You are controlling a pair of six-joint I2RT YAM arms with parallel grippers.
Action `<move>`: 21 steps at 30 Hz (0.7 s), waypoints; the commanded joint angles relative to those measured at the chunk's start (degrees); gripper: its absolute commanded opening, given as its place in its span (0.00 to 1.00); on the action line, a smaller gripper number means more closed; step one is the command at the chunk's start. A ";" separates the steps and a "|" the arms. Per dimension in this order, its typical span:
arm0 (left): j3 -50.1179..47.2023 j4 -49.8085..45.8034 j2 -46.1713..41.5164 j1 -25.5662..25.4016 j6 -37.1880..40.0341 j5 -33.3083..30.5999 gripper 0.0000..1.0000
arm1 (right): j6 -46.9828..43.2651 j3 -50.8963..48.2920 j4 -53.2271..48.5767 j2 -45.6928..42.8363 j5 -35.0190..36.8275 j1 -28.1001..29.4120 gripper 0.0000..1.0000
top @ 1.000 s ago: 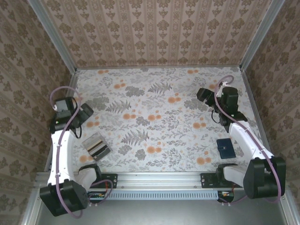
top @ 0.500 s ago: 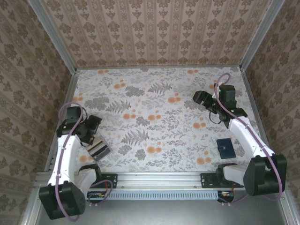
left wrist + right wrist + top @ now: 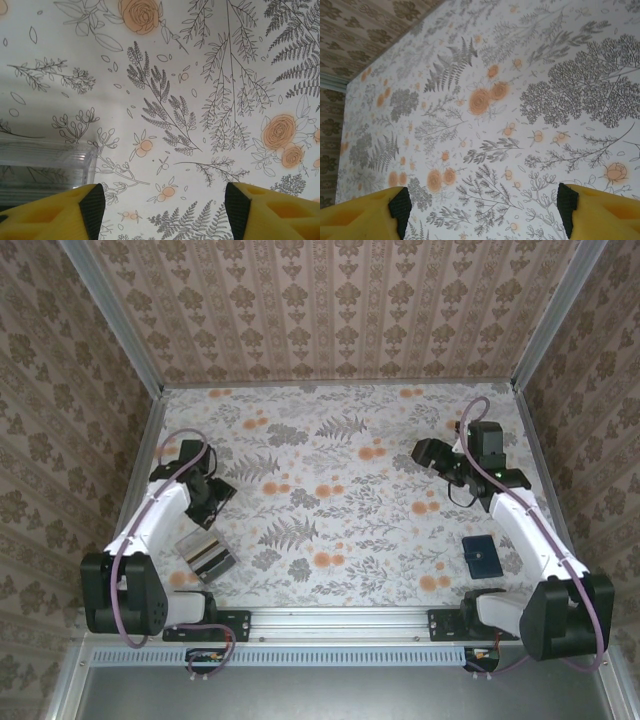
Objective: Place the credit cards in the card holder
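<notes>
Top view and both wrist views. The credit cards are lying in a clear box and are showing as whitish, tan and dark stripes. The box is sitting on the flower-printed table, close to the near edge on the left arm's side.

The left gripper is hovering just beyond the far edge of the box, pointing down at the cloth. In the left wrist view this gripper is holding its yellow, black-tipped fingers apart. Nothing is lying between them except printed cloth, and a corner of the box is standing just beside the left finger. Whether that finger is touching the box cannot be told.

A dark blue case is lying flat, far to the right of the box and about as near to the arm bases.

The right gripper is hanging well apart from the box, to the right of it and farther back. In its own view this gripper is spreading its fingers wide over bare cloth and is gripping nothing.
</notes>
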 commanded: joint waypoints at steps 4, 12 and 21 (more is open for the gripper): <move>0.60 -2.88 0.87 -0.29 4.01 -2.91 0.64 | 1.74 -0.87 -0.25 -2.63 1.65 0.23 0.78; 0.84 -5.90 -0.28 -2.74 2.87 -6.23 0.65 | 3.06 0.07 0.65 -0.32 0.56 0.22 0.74; -2.51 -1.54 0.71 -1.65 4.22 -6.08 0.58 | 4.33 1.52 0.00 2.66 -3.17 0.22 0.67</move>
